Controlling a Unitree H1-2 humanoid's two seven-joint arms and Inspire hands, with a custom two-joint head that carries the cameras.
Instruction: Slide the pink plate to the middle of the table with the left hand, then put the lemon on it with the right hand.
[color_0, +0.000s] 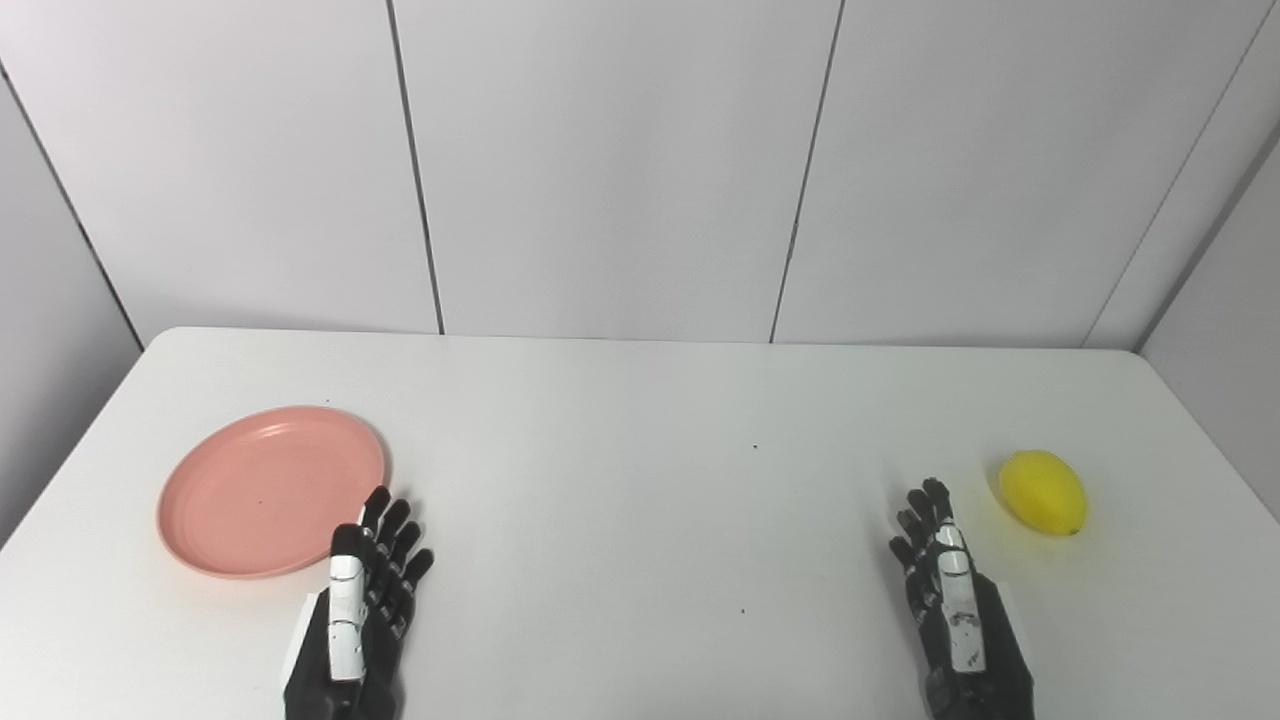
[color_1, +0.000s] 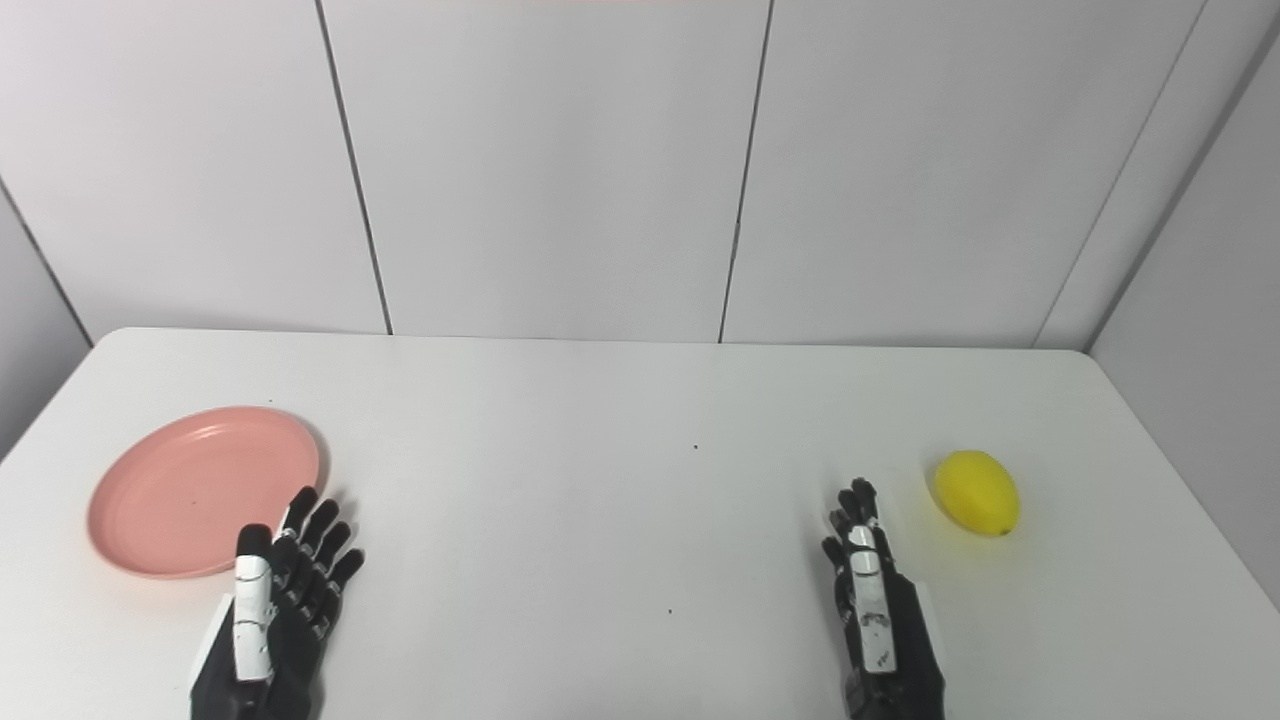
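Observation:
A pink plate (color_0: 250, 480) lies empty on the left side of the white table. A yellow lemon (color_0: 1043, 492) lies on the right side. My left hand (color_0: 365, 590) is open, fingers stretched forward, at the plate's near right rim; its fingertips overlap the rim in the picture. My right hand (color_0: 950, 590) is open and empty, a short way left of and nearer than the lemon, not touching it. Both also show in the right eye view: the plate (color_1: 195, 480), the lemon (color_1: 977, 492), my left hand (color_1: 285, 590), my right hand (color_1: 870, 590).
The white table (color_0: 640, 500) has rounded far corners and grey wall panels behind it. A few tiny dark specks mark its middle. The table's right edge runs well to the right of the lemon.

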